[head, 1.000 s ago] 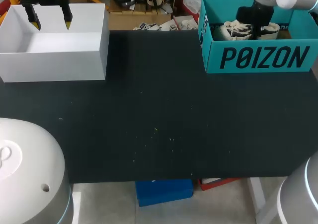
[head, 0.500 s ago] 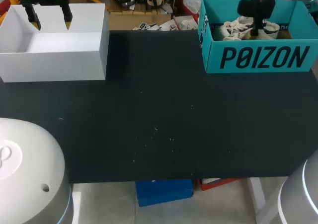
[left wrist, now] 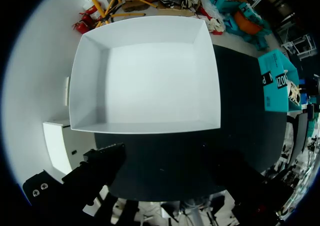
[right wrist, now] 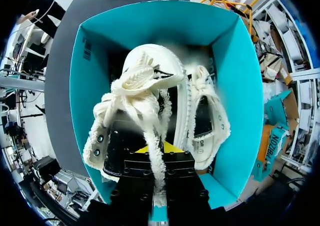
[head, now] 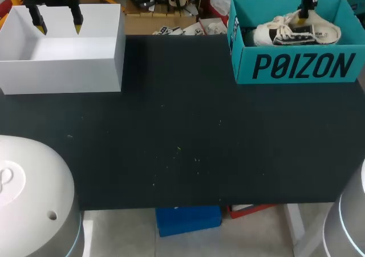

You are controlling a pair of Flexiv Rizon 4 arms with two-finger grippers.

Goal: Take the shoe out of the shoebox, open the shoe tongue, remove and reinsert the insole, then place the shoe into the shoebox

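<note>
Shoe (head: 296, 33), cream with a dark side panel, is riding partly above the front wall of the teal shoebox (head: 296, 66), toe pointing to 9 o'clock. The box is sitting at 1 o'clock on the black table (head: 182, 131). Right gripper (head: 304, 11) is pinching the shoe's laced upper from above. A second shoe (right wrist: 207, 121) is lying inside the box beside it. At 11 o'clock, left gripper (head: 57, 22) is hovering over a white box (head: 63, 69), its fingers spread.
</note>
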